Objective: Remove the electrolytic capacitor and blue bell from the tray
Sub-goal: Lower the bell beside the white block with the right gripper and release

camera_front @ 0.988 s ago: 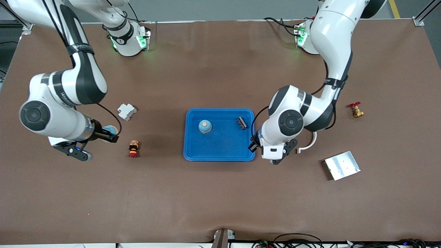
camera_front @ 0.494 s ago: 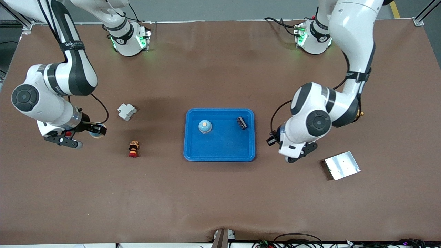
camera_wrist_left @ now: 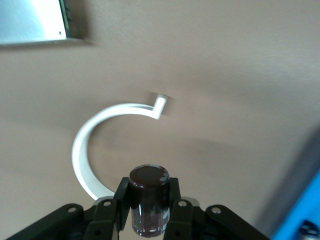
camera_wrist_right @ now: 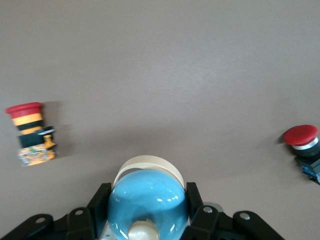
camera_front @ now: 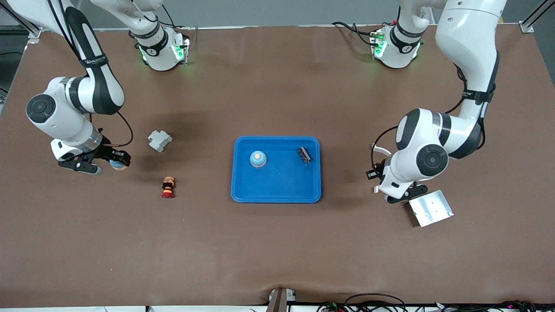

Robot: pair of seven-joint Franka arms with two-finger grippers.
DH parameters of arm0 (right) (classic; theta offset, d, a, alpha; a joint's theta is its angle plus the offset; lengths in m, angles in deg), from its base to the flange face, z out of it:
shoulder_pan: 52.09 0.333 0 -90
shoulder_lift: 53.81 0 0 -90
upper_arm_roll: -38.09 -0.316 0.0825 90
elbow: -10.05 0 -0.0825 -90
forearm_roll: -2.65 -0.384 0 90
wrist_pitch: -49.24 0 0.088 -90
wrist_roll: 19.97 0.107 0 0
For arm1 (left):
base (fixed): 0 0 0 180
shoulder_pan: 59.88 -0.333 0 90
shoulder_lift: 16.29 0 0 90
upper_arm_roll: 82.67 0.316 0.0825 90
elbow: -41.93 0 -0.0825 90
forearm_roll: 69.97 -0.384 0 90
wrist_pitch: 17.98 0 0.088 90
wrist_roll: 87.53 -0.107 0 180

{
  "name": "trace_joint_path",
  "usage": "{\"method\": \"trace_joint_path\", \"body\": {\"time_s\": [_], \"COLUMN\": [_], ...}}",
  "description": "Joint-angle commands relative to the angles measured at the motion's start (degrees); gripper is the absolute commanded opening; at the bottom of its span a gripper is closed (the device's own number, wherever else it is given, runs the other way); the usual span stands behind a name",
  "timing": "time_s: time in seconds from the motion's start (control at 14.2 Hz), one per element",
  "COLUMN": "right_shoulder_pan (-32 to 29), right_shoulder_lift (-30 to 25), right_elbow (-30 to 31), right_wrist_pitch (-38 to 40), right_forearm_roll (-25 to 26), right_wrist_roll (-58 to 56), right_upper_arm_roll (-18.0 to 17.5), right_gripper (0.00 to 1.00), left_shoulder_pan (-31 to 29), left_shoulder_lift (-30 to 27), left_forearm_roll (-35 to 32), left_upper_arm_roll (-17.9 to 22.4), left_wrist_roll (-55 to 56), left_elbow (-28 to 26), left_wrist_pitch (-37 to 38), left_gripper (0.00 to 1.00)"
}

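So the left gripper [camera_wrist_left: 148, 220] is hanging over bare tabletop [camera_front: 277, 251] toward the left arm's end, jaws clamped on a dark brown capacitor [camera_wrist_left: 148, 206] that stands upright between them. Right under it there's a curved white plastic clip [camera_wrist_left: 95, 145] lying flat, and a silver metal plate [camera_front: 430, 208] sits just beside that spot, a bit nearer the front camera. Over at the right arm's end, the right gripper [camera_wrist_right: 148, 220] has its jaws clamped on a light blue bell [camera_wrist_right: 148, 206] with a cream button on top, held well above the tabletop. From its wrist view you can see a red-capped, yellow-and-black striped button part [camera_wrist_right: 31, 134] lying on its side, plus a second red push button [camera_wrist_right: 303, 142] close to the gripper. In the middle there's a blue tray [camera_front: 276, 195] that already has another small blue bell [camera_front: 258, 159] in it and a little black component [camera_front: 304, 154] toward its far corner, the two well apart. A grey-white plastic block [camera_front: 159, 140] sits between the tray and the right gripper, slightly farther from the front camera than the striped button. Both arms are well clear of the tray.
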Motion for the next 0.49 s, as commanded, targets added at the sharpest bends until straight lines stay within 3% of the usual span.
{"method": "trace_joint_path", "body": {"time_s": [0.0,0.42], "right_shoulder_pan": [-3.6,-5.4], "right_shoulder_lift": [0.0,7.8], "right_elbow": [1.3,-0.8], "right_wrist_pitch": [-1.1,-3.1], "right_forearm_roll": [0.3,-1.8], "right_wrist_roll": [-2.6,-2.9], "right_upper_arm_roll": [-1.2,-1.3], "right_gripper": [0.00,0.00], "left_shoulder_pan": [-2.2,-7.0], "left_shoulder_lift": [-2.1,-2.1], "left_forearm_roll": [-2.7,-7.2], "left_upper_arm_roll": [-0.4,-0.4], "left_wrist_roll": [-6.4,-15.9], "left_elbow": [-4.0,-6.5], "left_wrist_pitch": [-2.3,-3.7], "left_gripper": [0.11,0.11]}}
